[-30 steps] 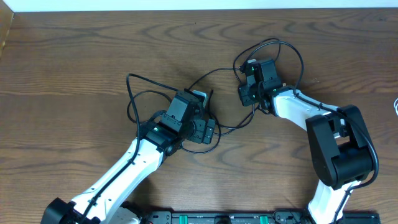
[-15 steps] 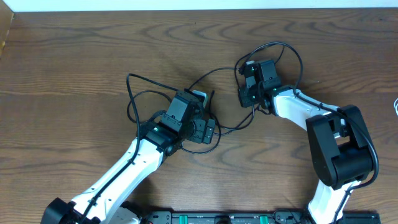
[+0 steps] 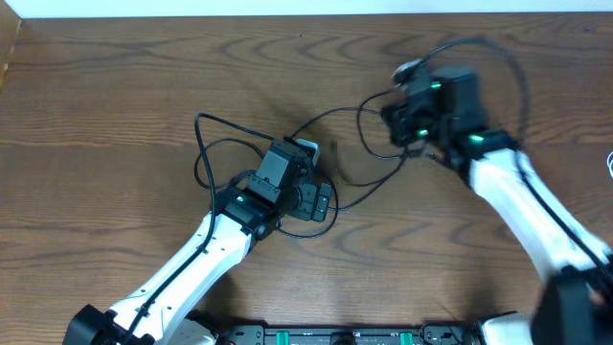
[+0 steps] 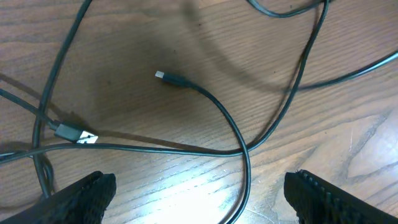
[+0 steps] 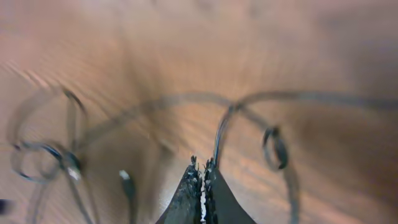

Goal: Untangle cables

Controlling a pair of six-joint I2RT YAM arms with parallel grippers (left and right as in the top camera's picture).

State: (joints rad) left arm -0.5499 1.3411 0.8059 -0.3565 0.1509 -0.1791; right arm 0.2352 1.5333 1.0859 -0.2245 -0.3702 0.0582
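Several thin black cables (image 3: 205, 144) lie looped and crossed on the wooden table. My left gripper (image 3: 311, 187) hovers open over the tangle. In the left wrist view its fingers (image 4: 87, 194) stand wide apart, and one black cable (image 4: 244, 163) runs between them without touching. A small plug end (image 4: 163, 76) and a larger plug (image 4: 73, 132) lie ahead of it. My right gripper (image 3: 393, 120) is blurred and shut. In the right wrist view a black cable (image 5: 219, 134) rises from its pinched tips (image 5: 203, 167). A loop (image 3: 512, 72) trails around the right wrist.
The table's far edge (image 3: 306, 16) runs along the top against a white strip. A bit of white cord (image 3: 609, 163) shows at the right border. The black rail (image 3: 364, 335) of the arm bases lies along the front edge.
My right gripper has shut and swung up and to the right, dragging its cable loop along. The left arm has stayed still and open.
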